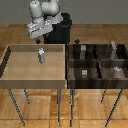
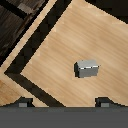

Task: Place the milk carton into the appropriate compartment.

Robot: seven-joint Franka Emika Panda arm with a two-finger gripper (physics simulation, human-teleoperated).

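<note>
Milk carton [image 1: 41, 56] pale grey, whiter top. Left bin [image 1: 10, 75] light tan wood; right bin [image 1: 95, 63] dark brown, streaked.

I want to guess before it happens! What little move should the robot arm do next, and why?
Probably lower the gripper while shifting it sideways to line up with the milk carton. The carton stands alone in the light wooden bin, nothing is holding it, and the gripper hangs above it. In the wrist view the carton sits ahead of the fingertips and right of the middle between them, so some sideways shifting seems needed.
</note>
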